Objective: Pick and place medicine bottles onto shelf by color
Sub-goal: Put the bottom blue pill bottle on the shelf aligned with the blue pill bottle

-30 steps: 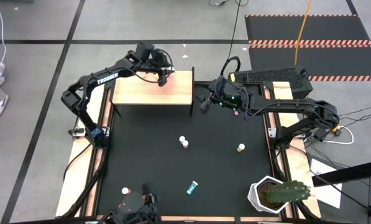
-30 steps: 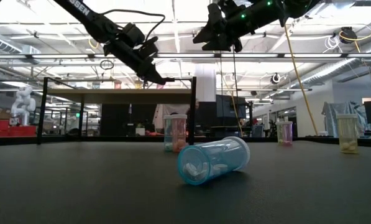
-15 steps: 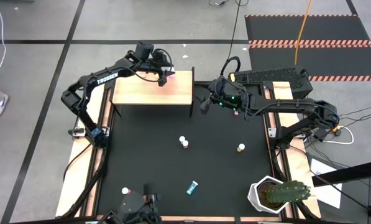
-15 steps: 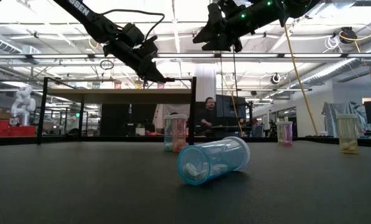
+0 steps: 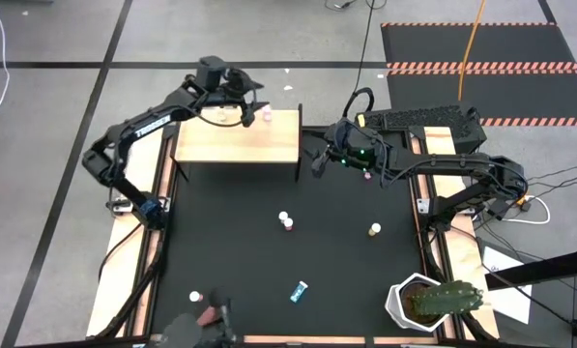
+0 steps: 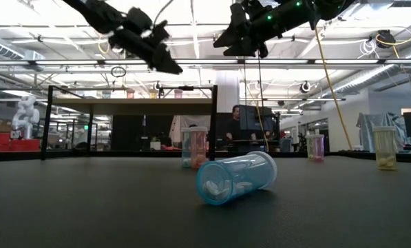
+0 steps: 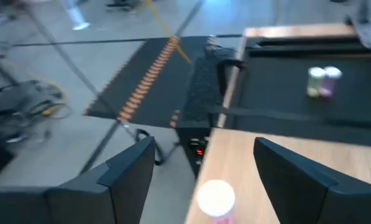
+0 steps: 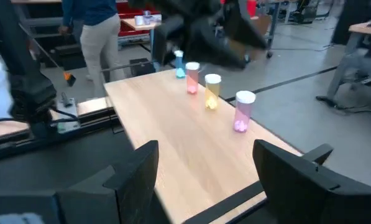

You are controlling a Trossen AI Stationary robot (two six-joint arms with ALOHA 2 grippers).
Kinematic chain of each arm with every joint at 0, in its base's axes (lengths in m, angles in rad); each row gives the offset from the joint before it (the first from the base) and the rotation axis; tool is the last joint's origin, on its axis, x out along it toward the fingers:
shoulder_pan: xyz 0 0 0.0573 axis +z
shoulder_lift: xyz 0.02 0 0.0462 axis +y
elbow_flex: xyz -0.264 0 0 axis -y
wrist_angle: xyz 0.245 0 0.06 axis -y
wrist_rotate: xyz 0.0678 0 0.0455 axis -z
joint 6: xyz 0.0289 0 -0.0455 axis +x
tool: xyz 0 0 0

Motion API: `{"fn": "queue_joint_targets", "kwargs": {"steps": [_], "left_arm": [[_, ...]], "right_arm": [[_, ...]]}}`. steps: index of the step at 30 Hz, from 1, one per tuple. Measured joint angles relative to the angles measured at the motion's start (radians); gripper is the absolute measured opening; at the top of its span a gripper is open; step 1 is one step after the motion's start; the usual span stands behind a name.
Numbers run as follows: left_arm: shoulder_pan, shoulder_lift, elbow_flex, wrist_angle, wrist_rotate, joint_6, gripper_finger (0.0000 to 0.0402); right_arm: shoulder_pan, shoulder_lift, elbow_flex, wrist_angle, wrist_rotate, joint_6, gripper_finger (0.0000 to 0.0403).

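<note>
Left gripper [image 7: 197, 180] hovers open, empty, above the pink bottle [image 7: 216, 200] on the shelf [image 7: 334, 180].

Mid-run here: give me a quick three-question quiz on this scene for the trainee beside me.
1. True or false: the blue bottle nearest the low camera lies on its side.
2. How many bottles stand on the shelf in the right wrist view? A) two B) four C) six
3. Fill in: the left gripper hovers over the shelf's far edge with its jaws ____.
Key: 1 true; 2 B; 3 open.
</note>
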Motion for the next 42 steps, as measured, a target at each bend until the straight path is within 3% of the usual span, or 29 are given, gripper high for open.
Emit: {"fn": "queue_joint_targets", "kwargs": {"steps": [5,10,13,17,20,22,26,34,38,42], "left_arm": [[-0.036,-0.136,0.0,-0.027,-0.099,-0.124,0.0284],[-0.098,-0.237,0.0,-0.037,-0.116,-0.4,0.0271],[-0.143,-0.279,0.001,-0.05,-0.118,-0.559,0.0259],[-0.229,-0.346,0.001,-0.147,-0.005,-0.738,0.0239],[-0.337,-0.425,0.001,-0.253,0.057,-0.788,0.0216],[-0.436,-0.466,0.002,-0.332,0.007,-0.786,0.0196],[-0.655,-0.515,0.002,-0.505,-0.238,-0.89,0.0162],[-1.087,-0.468,-0.017,-0.856,-0.578,-1.178,0.0137],[-1.206,-0.417,-0.03,-0.906,-0.637,-1.574,0.015],[-1.301,-0.356,-0.03,-0.917,-0.639,-1.752,0.0167]], "right_arm": [[0.001,-0.041,-0.001,-0.012,-0.137,0.068,0.0258],[0.007,-0.143,-0.001,-0.183,-0.136,0.202,0.0255],[0.017,-0.212,-0.001,-0.316,-0.177,0.204,0.0245],[0.093,-0.287,-0.001,-0.387,-0.242,0.26,0.0226],[0.18,-0.32,-0.001,-0.427,-0.219,0.292,0.0211],[0.247,-0.325,-0.001,-0.457,-0.174,0.293,0.0201],[0.354,-0.309,-0.002,-0.477,-0.117,0.293,0.0189],[0.52,-0.288,-0.165,-0.246,-0.154,0.363,0.0175],[0.563,-0.287,-0.27,-0.145,-0.061,0.542,0.0165],[0.617,-0.287,-0.327,-0.164,0.022,0.627,0.0155]]}}
